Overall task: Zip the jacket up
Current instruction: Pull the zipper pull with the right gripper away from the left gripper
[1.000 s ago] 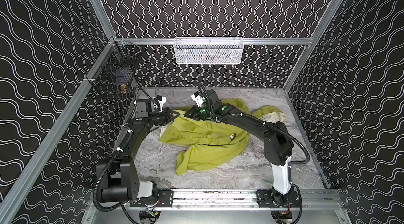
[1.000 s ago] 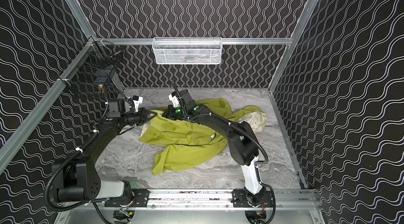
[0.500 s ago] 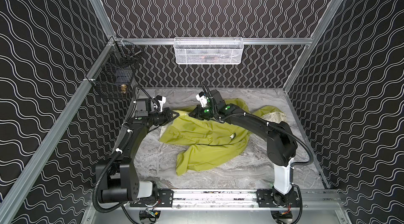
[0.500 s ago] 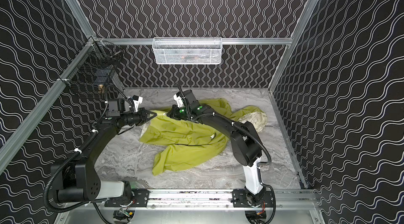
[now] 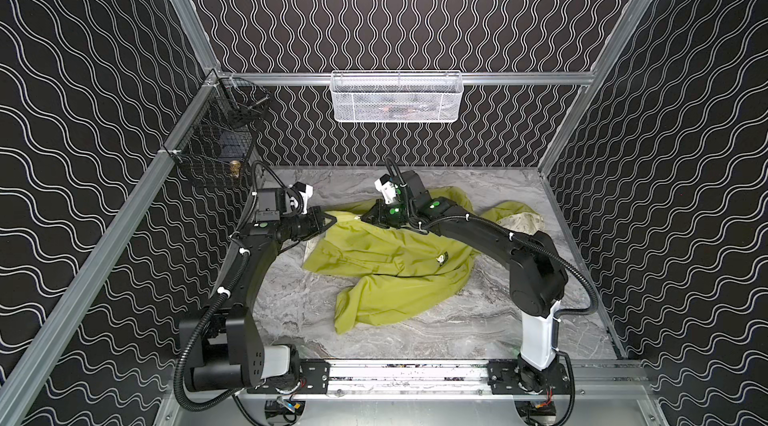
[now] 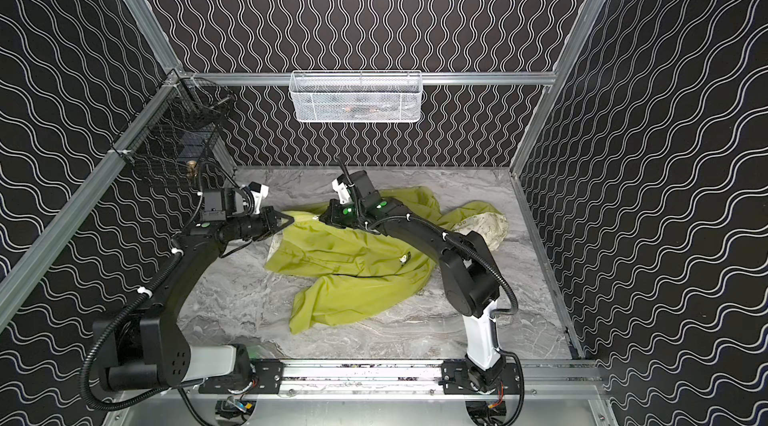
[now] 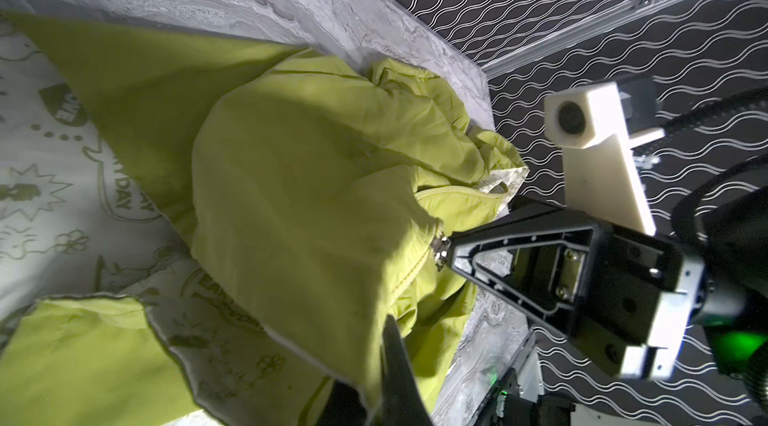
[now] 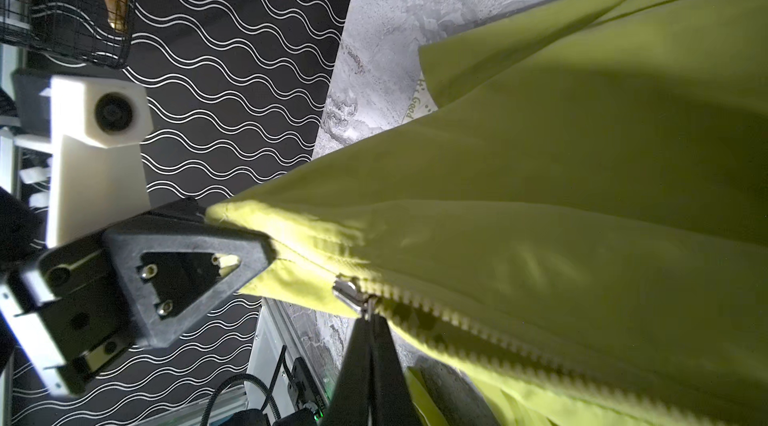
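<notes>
The lime-green jacket [image 5: 395,253] [image 6: 353,257] lies crumpled on the marble table, its cream printed lining [image 7: 62,178] showing at the edges. My left gripper [image 5: 332,218] [image 6: 291,218] [image 7: 384,332] is shut on the jacket's bottom edge beside the zipper, lifting it off the table. My right gripper [image 5: 362,218] [image 6: 320,218] [image 8: 369,318] faces it a short way off, shut on the pull of the metal zipper slider [image 8: 348,291] [image 7: 441,248]. Zipper teeth [image 8: 457,320] run away from the slider, still parted. The fabric between the two grippers is taut.
A white mesh basket [image 5: 397,97] hangs on the back wall, above the arms. A black wire basket [image 5: 216,145] sits in the back left corner, close to the left arm. Patterned walls enclose the table [image 5: 457,332]. A metal rail [image 5: 407,374] runs along the front.
My right gripper has shifted slightly to the right with the zipper pull. The left arm has shifted slightly to the left, keeping its hold on the jacket.
</notes>
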{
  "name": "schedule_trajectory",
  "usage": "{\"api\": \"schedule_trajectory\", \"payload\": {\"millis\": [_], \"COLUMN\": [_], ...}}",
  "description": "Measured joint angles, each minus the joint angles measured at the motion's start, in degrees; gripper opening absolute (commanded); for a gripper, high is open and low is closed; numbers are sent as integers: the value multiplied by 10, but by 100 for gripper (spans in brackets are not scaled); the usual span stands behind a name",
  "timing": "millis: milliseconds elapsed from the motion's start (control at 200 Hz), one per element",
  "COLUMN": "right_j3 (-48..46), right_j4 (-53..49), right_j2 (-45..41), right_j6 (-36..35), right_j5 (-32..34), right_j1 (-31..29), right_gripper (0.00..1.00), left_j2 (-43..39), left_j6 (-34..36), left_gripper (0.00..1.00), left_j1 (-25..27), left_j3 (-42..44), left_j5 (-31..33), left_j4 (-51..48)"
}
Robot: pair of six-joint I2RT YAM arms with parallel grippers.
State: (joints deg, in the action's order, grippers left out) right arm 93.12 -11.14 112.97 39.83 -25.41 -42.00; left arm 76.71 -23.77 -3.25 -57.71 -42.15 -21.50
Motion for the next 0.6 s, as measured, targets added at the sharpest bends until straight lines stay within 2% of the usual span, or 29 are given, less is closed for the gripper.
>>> {"api": "schedule_trajectory", "payload": {"millis": [601], "right_j3": [-28], "right_j4": [-10], "right_j2": [-26], "right_j6": [-7], "right_j5": [11], "right_j1": [17], "right_gripper": [0], "left_j2": [-16], "left_j6": [21], "left_gripper": [0], "left_j1": [0], "left_j3": [1], "left_j5": [40], "left_j4": [-26]}}
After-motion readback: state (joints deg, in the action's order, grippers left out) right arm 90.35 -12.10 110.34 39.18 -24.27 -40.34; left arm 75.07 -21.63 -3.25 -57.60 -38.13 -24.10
